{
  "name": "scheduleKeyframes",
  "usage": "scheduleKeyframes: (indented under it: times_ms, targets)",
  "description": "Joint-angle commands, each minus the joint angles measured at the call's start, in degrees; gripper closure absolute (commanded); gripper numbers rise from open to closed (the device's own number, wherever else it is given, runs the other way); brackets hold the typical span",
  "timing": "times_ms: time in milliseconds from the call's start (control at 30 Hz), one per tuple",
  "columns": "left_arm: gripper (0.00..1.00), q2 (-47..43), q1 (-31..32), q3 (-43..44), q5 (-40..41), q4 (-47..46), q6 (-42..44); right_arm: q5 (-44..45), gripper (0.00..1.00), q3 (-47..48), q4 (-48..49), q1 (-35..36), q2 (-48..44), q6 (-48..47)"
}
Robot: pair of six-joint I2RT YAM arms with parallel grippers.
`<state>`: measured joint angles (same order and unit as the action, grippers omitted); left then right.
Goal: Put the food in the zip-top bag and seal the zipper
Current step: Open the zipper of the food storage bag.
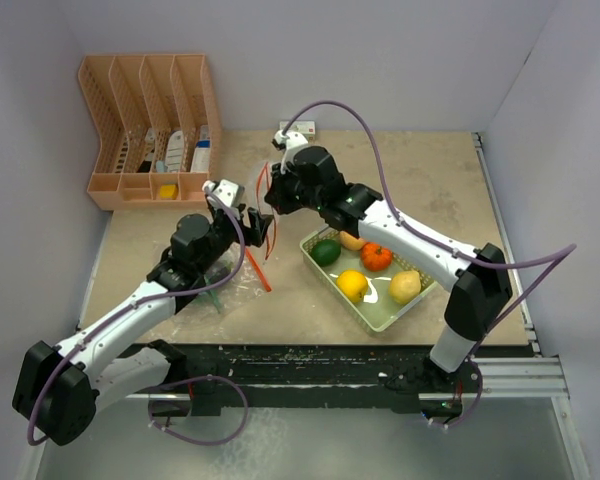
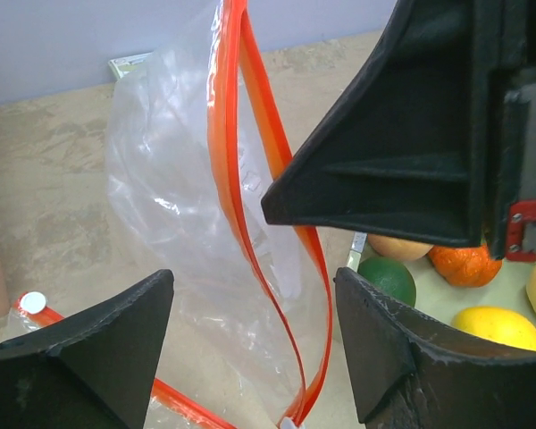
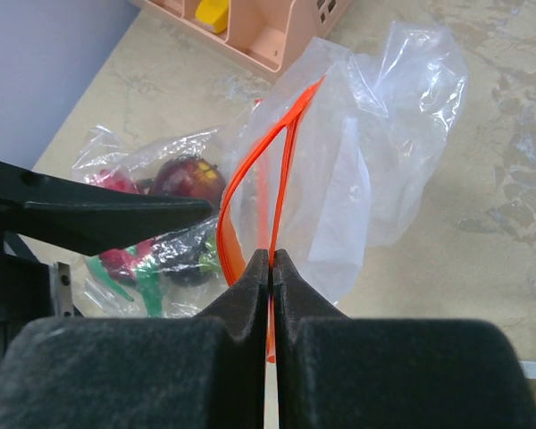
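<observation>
The right gripper (image 3: 271, 268) pinches the zipper (image 3: 241, 188) of the bag (image 3: 357, 170); red and purple food (image 3: 192, 174) lies in another bag. The left gripper (image 2: 255, 290) gapes beside it. At 3 o'clock, the tray (image 1: 380, 316) holds green, orange and yellow fruit (image 1: 352, 285).

Bright, even, diffuse light; soft faint shadows; small glints on the crinkly zip-top bag (image 2: 161, 192).

Work surface: a beige, mottled table top (image 1: 430, 190) occupies the frame centre. Pale lavender-grey walls (image 1: 380, 60) enclose it at the top, left and right. A peach slotted desk organiser (image 1: 150, 130) stands at upper left. Aluminium rails (image 1: 540, 375) border the lower and right table edges. Lighting is even and diffuse.
</observation>
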<state>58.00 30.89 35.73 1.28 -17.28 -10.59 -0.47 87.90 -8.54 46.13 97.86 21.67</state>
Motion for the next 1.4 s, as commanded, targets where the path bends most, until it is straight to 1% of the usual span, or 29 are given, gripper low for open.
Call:
scheduleKeyframes:
  times_ms: [0,167,267,467,700,800,867,900,1033,1067,1100,1167,1267,1367]
  targets:
    - [0.25,-0.9,0.3,-1.6,-1.8,-4.9,-1.4,1.2,1.0,3.3,-0.2,0.3,-3.4,0.4]
    - [0.29,-0.6,0.3,-2.2,-2.0,-5.9,-1.1,1.2,1.0,3.6,-0.9,0.3,-4.6,0.4]
    - [0.29,-0.6,0.3,-2.1,-1.7,-5.7,-0.7,1.5,1.0,3.7,-1.5,0.3,-5.2,0.3]
    - [0.33,1.5,0.3,-1.6,-0.7,-7.8,-1.3,-0.4,1.0,3.9,-1.7,0.5,-5.7,0.4]
    - [0.34,4.0,0.3,-0.4,2.7,-11.4,-4.1,-0.8,1.0,3.7,-1.9,1.4,-5.5,0.5]
    - [0.37,4.5,0.3,0.0,4.0,-12.3,-4.4,-0.8,1.0,3.3,-2.0,1.7,-5.7,0.5]
    - [0.43,4.8,0.3,0.4,4.8,-12.3,-4.4,-0.8,1.0,3.0,-2.1,1.8,-6.2,0.5]
    - [0.5,5.0,0.3,0.5,4.9,-12.5,-4.4,-0.8,1.0,2.8,-2.3,1.9,-6.4,0.5]
    - [0.98,5.5,0.3,0.7,4.8,-13.4,-3.9,0.6,1.0,1.6,-2.5,1.9,-7.4,0.4]
    - [1.0,5.3,0.3,0.8,5.0,-12.8,-3.7,1.6,1.0,1.3,-2.4,1.9,-7.7,0.4]
    - [1.0,4.8,0.3,1.4,5.7,-11.1,-3.4,3.1,1.0,1.2,-4.5,1.9,-7.8,0.3]
    - [1.0,2.3,0.3,2.9,8.0,-4.2,-2.2,5.6,1.0,0.7,-7.6,1.8,-8.0,0.2]
    - [1.0,-3.1,0.3,6.3,16.0,7.2,0.5,16.0,1.0,-0.4,-12.8,0.8,-8.2,-0.2]
    - [1.0,-8.6,0.2,9.1,24.9,16.3,4.6,23.0,1.0,-2.8,-16.8,-1.3,-9.0,0.8]
